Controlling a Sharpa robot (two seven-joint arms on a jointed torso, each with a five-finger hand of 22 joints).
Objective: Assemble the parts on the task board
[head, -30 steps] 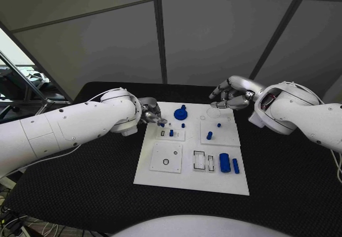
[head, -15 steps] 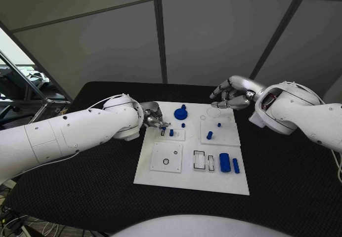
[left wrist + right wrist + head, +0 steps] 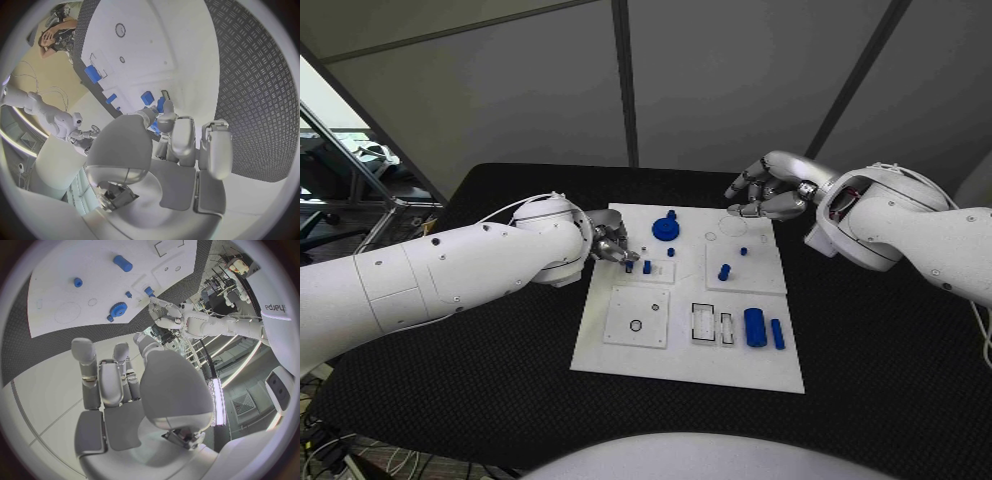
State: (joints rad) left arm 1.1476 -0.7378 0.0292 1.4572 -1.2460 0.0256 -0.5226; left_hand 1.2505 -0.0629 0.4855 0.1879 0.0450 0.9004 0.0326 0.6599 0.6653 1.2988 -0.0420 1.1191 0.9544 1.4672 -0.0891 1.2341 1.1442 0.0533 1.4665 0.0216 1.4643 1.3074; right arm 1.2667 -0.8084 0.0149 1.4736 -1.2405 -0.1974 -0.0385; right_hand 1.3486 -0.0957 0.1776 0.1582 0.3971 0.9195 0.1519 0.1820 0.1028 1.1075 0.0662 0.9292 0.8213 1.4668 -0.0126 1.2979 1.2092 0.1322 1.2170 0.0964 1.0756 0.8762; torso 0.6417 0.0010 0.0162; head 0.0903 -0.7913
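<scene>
Near edge of the white board (image 3: 678, 372) on the black worktop (image 3: 473, 380): two long blue pieces (image 3: 763, 329) lie beside two slots, unplaced. At the board's left side, left hand (image 3: 609, 243) pinches a small blue peg (image 3: 160, 105) in its fingertips over the small rectangular plate; slightly tilted, it could jam or slip out. Far corner: right hand (image 3: 769, 190) hovers, fingers loosely curled, holding nothing. No readable writing on the board.
</scene>
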